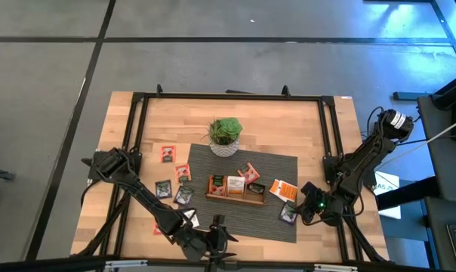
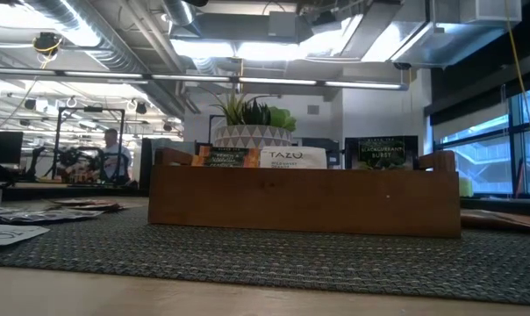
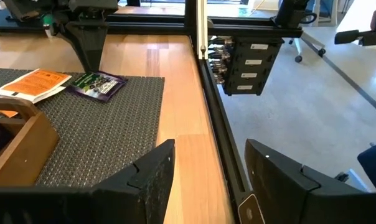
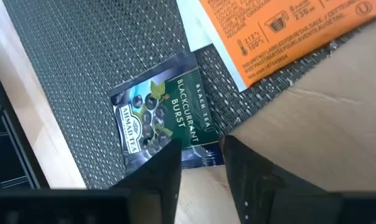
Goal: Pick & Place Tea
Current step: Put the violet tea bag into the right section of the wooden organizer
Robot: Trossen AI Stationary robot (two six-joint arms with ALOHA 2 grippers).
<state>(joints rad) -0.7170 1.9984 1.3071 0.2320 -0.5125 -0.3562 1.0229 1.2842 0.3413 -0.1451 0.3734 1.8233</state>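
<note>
The right gripper (image 1: 303, 210) sits at about four o'clock on the table, at the right edge of the grey woven mat (image 1: 247, 223). Its two dark fingers (image 4: 154, 165) stand a narrow gap apart, straddling the near edge of a dark blackcurrant sachet (image 4: 163, 118) that lies flat on the mat; whether they already pinch it I cannot tell. Just beside that sachet, toward the table's centre, lies a white-and-orange sachet (image 1: 283, 189), flat on the mat. The left gripper (image 1: 213, 240) waits at six o'clock by the table's front edge, jaws half open and holding nothing. At the centre the wooden tray (image 1: 235, 195) stands on the mat with several sachets upright in its compartments, and the potted plant (image 1: 225, 136) stands just beyond it at twelve o'clock. More sachets are scattered at about eight to nine o'clock: two orange-red ones (image 1: 167, 154) on bare wood and dark ones (image 1: 163, 189) near the mat's left edge.
</note>
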